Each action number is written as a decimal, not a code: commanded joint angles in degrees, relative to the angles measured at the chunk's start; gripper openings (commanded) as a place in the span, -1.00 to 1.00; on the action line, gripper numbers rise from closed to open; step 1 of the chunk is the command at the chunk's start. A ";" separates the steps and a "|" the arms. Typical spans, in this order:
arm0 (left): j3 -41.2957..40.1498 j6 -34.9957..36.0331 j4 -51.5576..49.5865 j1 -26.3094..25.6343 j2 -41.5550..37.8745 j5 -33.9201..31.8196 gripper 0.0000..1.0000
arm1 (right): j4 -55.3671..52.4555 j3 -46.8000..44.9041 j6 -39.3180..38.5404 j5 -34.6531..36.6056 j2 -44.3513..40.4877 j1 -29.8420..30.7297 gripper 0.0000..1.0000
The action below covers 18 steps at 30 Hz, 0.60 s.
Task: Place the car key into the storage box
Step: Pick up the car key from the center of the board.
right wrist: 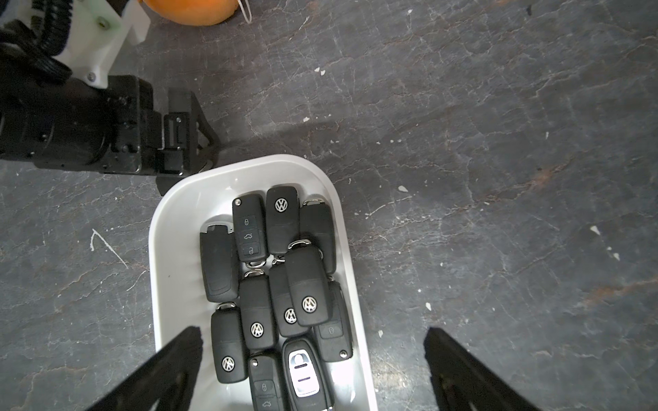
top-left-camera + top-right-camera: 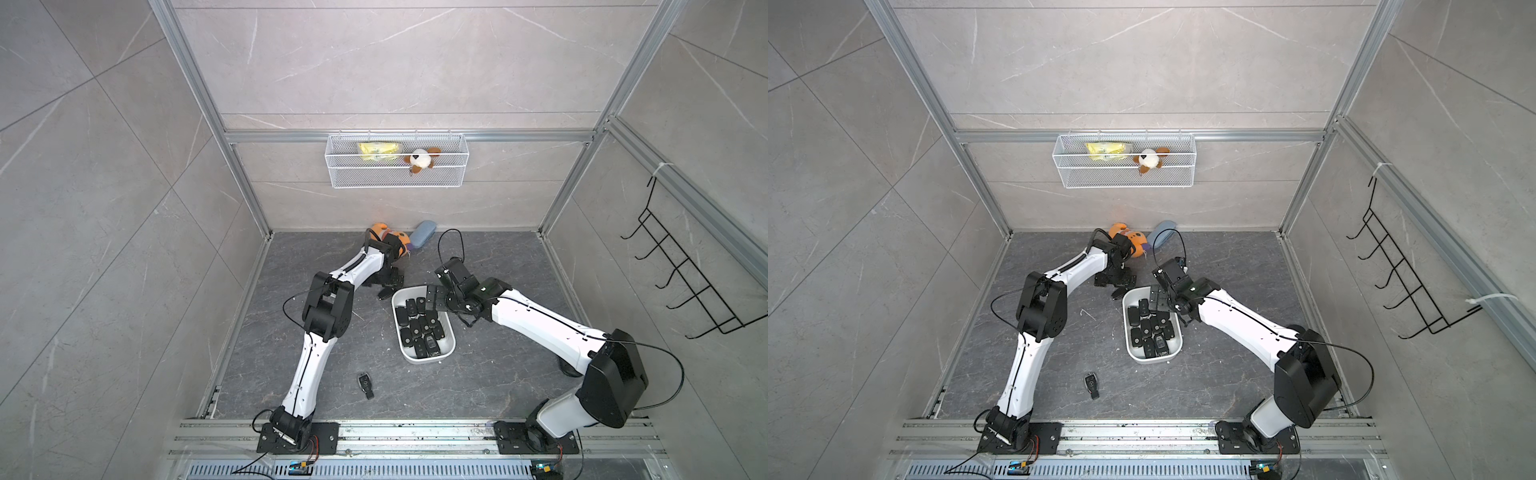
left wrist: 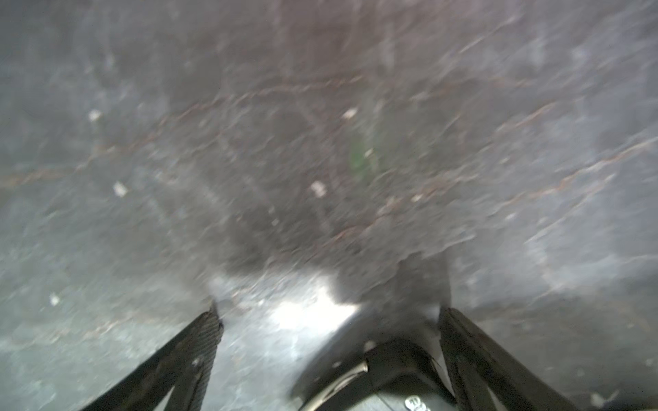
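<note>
White storage box (image 2: 449,341) holds a heap of keys (image 2: 419,328) in both top views, yet 1 car key (image 2: 365,385) lies on the tabletop (image 2: 478,386), well apart from it. Left wrist: my left pincer (image 3: 329,313) gapes wide over what looks like a second key (image 3: 377,370), blurred. Right wrist: my right pincer (image 1: 313,334) hangs wide and empty above the box, so I judge at least 1 placement is left.

VW roundels stand on five black keys (image 1: 309,304) in the box (image 1: 171,227), between the fingers and just ahead of the right end effector (image 1: 313,332); other keys there bear padlock and boot symbols.
</note>
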 commanded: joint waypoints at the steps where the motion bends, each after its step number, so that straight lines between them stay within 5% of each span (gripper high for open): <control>1: -4.25 1.83 -2.80 0.89 -4.17 -2.27 0.95 | 0.43 -0.97 0.86 -0.40 -1.43 0.59 0.99; 18: -16.45 3.25 4.52 0.98 -13.13 6.23 0.88 | 1.05 -1.55 1.55 -0.56 -1.00 1.95 0.99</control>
